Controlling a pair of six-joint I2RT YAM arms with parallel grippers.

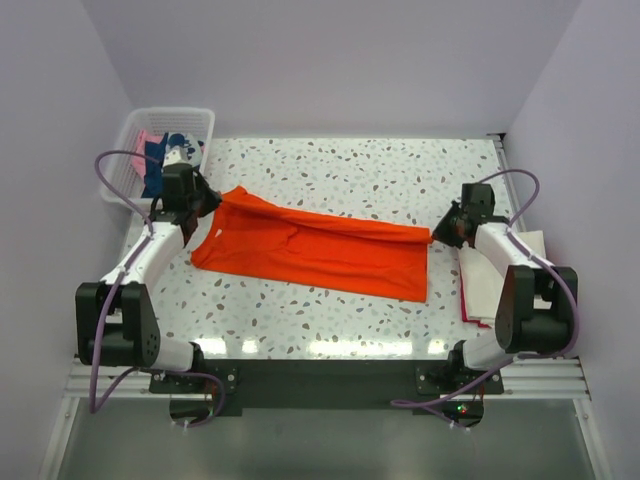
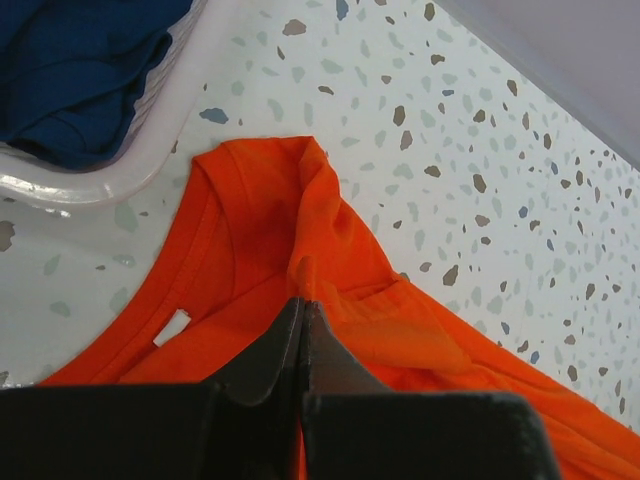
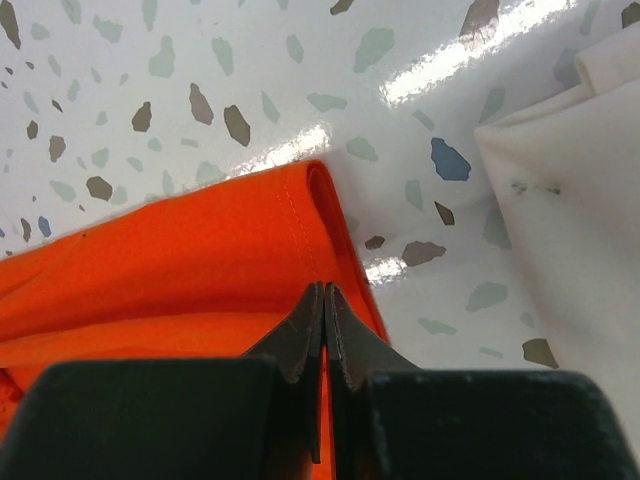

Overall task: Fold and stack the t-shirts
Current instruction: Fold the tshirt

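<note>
- Top external view: the orange t-shirt (image 1: 320, 255) lies stretched across the speckled tabletop (image 1: 350, 170) between both grippers. The left gripper (image 1: 213, 200) pinches its shoulder end, with the white mesh basket (image 1: 130, 130) just behind that gripper. The right gripper (image 1: 437, 235) pinches the opposite hem corner. A folded cream-white t-shirt (image 1: 485, 285) lies beside it, under its arm.
- Left wrist view: the left gripper's jaws are clamped on a raised ridge of orange cloth near the neckline. The collar opening sits to the gripper's left. Ahead and left, the basket holds a navy t-shirt (image 2: 70, 70).
- Right wrist view: the right gripper's jaws are closed tight on the orange hem, whose corner reaches just ahead. The cream-white t-shirt lies to the gripper's right, apart from the orange cloth.
</note>
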